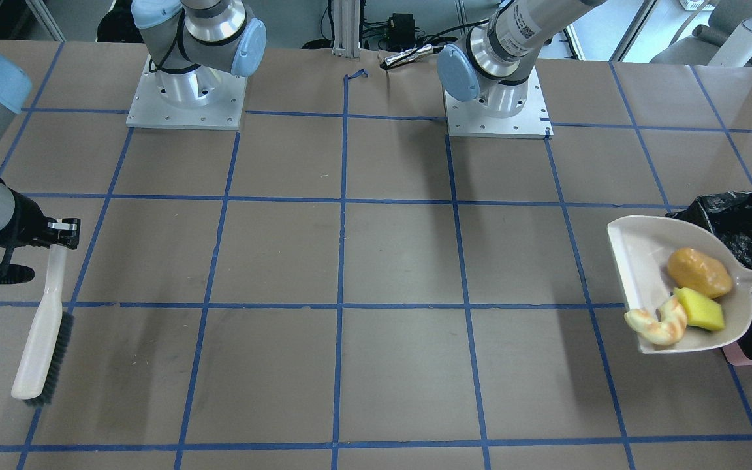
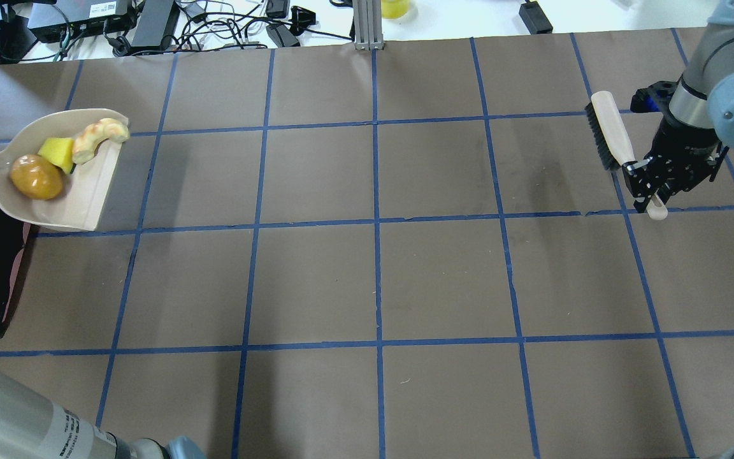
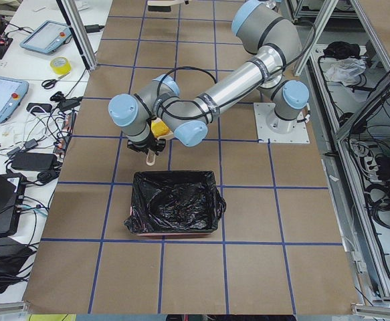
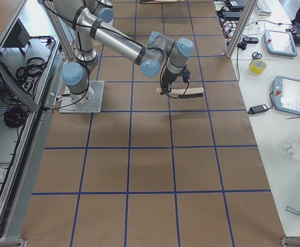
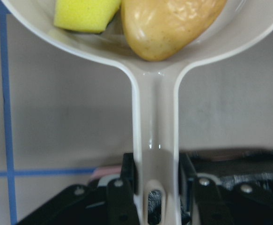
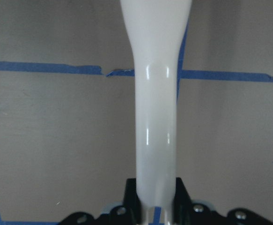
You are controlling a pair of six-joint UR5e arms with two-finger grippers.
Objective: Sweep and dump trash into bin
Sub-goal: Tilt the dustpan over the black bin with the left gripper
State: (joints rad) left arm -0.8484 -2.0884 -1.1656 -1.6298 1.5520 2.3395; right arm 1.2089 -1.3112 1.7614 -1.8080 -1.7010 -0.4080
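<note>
Dumping was in hand: the potato-like lump (image 1: 699,272), shrimp piece (image 1: 658,323) and yellow wedge (image 1: 699,309) were all seen in the dustpan (image 1: 637,261). It was held at the bin (image 1: 751,228) edge by the left gripper (image 5: 156,183), clamped on its handle. The brush (image 2: 606,131) was gripped tight by the right gripper (image 6: 156,206), well apart. Next, the pan would need swinging over the bin and tipping. The bin's whole open mouth was shown only by the left side view.

Bright even overhead light; soft shadows; wrist close-ups fairly sharp.
</note>
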